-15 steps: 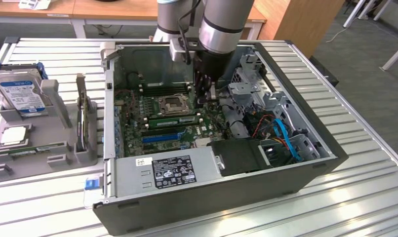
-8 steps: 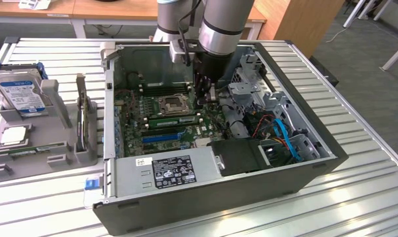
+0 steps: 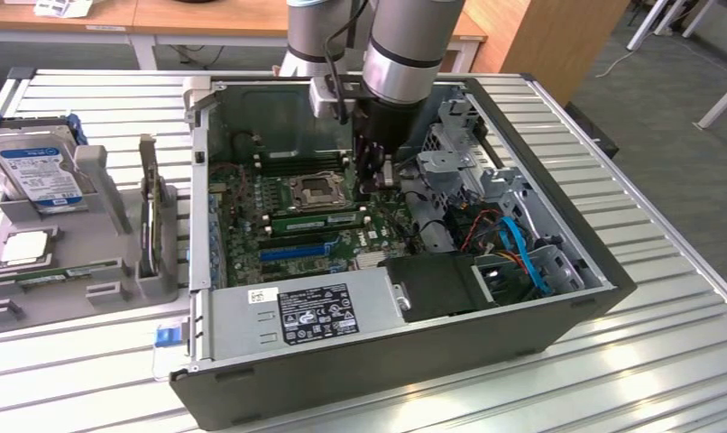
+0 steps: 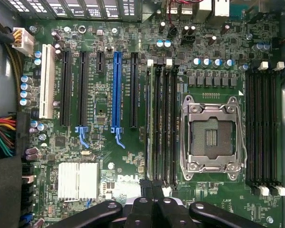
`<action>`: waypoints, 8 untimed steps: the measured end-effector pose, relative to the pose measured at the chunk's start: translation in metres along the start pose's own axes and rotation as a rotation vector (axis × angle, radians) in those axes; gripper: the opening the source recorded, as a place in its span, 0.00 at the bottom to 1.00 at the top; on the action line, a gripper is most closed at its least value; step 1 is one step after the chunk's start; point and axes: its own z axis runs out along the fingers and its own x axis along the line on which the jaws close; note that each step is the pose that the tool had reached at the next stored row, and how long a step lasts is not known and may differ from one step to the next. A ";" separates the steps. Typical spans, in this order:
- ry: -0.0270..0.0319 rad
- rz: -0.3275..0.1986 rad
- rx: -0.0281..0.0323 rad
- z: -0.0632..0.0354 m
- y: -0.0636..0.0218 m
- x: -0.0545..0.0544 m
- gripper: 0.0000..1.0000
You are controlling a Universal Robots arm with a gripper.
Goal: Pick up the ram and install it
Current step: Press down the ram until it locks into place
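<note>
Surface: ribbed metal table (image 3: 665, 271) with wooden desks behind; open computer case (image 3: 580, 302) lying on its side on top, motherboard (image 4: 109, 152) facing up.
Ram: green stick (image 3: 321, 217) (image 4: 150, 118) standing on edge in the bank of black memory slots just beside the processor socket (image 4: 211, 137), in the slot farthest from it, on the side toward the blue expansion slot (image 4: 116, 90); lying level along its slot.
Gripper: (image 4: 152, 184) (image 3: 381, 178) closed tight, fingertips pressed together with nothing between them; down inside the case at one end of the ram's slot bank; contact with the ram impossible to tell.
Socket: metal frame around bare contacts, open to view.
Second slot bank: (image 4: 263, 128) on the socket's other side, black, white clips at both ends.
Heatsink: (image 4: 78, 180) silver, finned, near the white maker's logo.
Power supply: (image 3: 303, 311) grey box with a black label, at the case's near edge in the exterior view.
Fixture: grey holder (image 3: 99, 180) on the exterior view's left, apart from the case, carrying a hard drive (image 3: 36, 167) with a blue label and a square silver chip (image 3: 24, 248).
</note>
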 end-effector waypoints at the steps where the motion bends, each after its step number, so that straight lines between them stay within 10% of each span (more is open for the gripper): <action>1: 0.0000 0.000 0.0000 0.0005 0.0000 0.000 0.10; 8: 0.0000 0.000 0.0000 0.0036 -0.0002 0.000 0.10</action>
